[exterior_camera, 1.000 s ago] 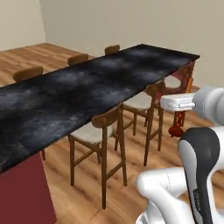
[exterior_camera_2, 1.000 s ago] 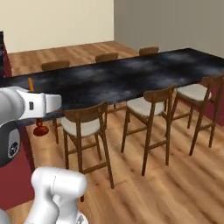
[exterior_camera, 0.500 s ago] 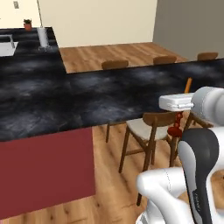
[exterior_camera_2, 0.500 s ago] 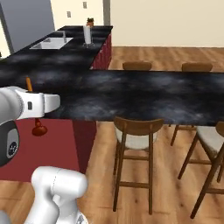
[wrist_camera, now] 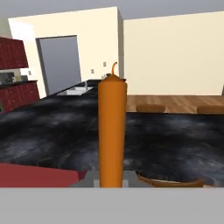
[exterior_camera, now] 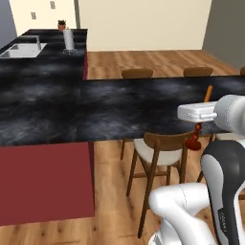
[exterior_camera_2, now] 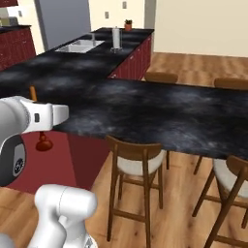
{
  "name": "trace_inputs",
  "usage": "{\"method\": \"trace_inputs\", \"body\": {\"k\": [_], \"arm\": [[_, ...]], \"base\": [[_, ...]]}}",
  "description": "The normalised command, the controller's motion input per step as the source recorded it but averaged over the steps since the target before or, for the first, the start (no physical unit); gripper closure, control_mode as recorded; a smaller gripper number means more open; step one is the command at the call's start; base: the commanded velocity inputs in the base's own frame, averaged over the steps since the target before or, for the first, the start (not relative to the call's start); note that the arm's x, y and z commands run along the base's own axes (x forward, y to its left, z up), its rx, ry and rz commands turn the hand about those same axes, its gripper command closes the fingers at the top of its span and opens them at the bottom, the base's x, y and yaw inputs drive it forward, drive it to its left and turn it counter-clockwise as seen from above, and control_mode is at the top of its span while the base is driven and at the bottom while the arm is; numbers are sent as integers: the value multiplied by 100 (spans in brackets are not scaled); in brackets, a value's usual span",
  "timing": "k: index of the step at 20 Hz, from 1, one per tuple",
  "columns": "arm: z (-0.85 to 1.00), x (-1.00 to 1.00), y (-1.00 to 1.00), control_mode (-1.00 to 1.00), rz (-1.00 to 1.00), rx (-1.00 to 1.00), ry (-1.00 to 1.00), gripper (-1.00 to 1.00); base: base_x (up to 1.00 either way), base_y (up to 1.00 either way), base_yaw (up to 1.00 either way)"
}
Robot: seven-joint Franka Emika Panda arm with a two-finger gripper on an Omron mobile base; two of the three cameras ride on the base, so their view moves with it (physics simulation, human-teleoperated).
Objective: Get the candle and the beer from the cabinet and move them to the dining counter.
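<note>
Upright in the robot's clenched gripper [wrist_camera: 111,181], the orange candle [wrist_camera: 112,131] stands tall in the hand view, its curled wick rising above the long black marble-look dining counter [wrist_camera: 175,140] beyond. From the left base view, the candle's thin orange tip [exterior_camera: 208,93] pokes up above the white hand, while its dark red holder and round foot [exterior_camera: 194,141] hang below it, in front of the counter's near edge [exterior_camera: 72,136]. A wooden chair with a pale seat [exterior_camera: 158,153] is tucked under the slab just beside the arm, and two more chair backs [exterior_camera: 137,73] show along the far side. From the right base view, the candle's foot [exterior_camera_2: 43,142] shows beneath the white hand, against the dark red side panel [exterior_camera_2: 82,155] below the counter. Farther back, a sink [exterior_camera_2: 77,46] is set in a black worktop, with a paper towel roll [exterior_camera_2: 115,38] and a small potted plant [exterior_camera_2: 128,24] near it.
</note>
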Motion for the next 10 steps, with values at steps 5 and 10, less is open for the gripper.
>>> {"method": "trace_inputs", "body": {"k": [5,10], "arm": [[0,0,0,100,0,0,0,100],[0,0,0,100,0,0,0,100]], "base": [[56,-20,-16],[53,-1,-33]]}}
